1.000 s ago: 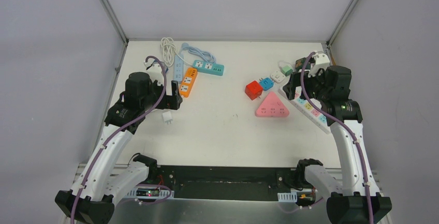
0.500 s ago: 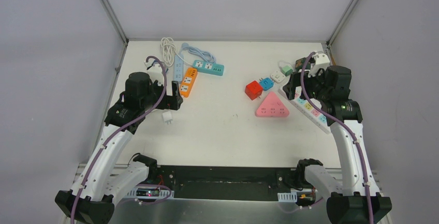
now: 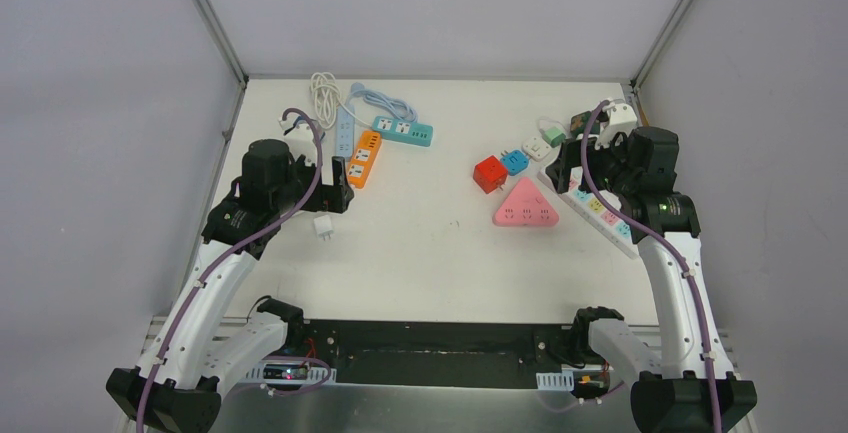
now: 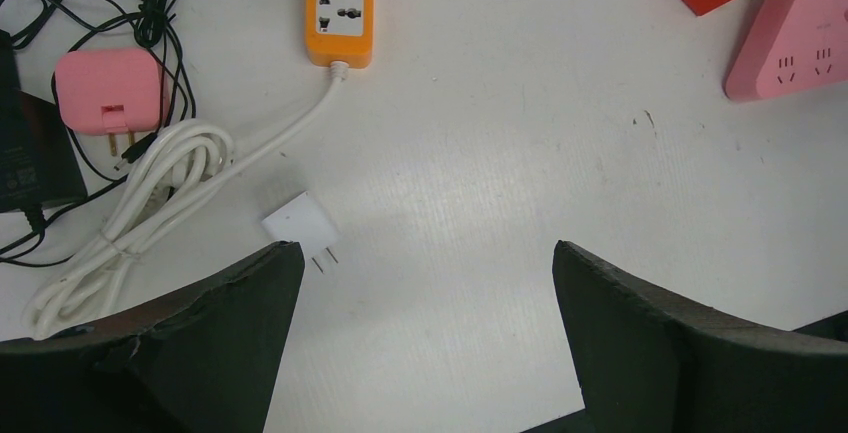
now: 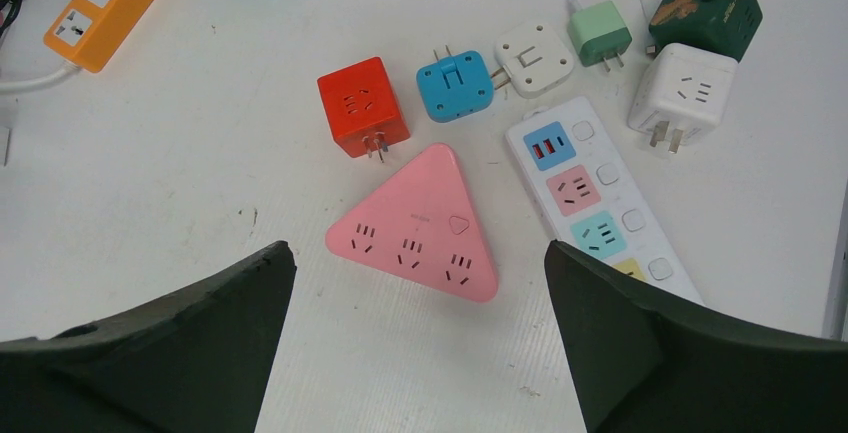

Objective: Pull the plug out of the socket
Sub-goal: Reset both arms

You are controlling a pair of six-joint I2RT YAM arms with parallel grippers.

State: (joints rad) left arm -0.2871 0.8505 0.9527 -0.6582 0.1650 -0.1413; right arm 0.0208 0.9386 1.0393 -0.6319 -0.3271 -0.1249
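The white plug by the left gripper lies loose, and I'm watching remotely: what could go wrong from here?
1. The coiled white cable lies beside the white plug; the open left gripper might snag it when descending.
2. The open right gripper faces the pink triangular socket among crowded adapters and could knock the red cube.

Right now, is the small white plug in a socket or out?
Out. The white plug lies loose on the table, both prongs bare, apart from the orange power strip, whose visible sockets are empty.

Smooth plastic: pink triangular socket (image 5: 418, 225); matt, finely ribbed: table (image 4: 480, 153)
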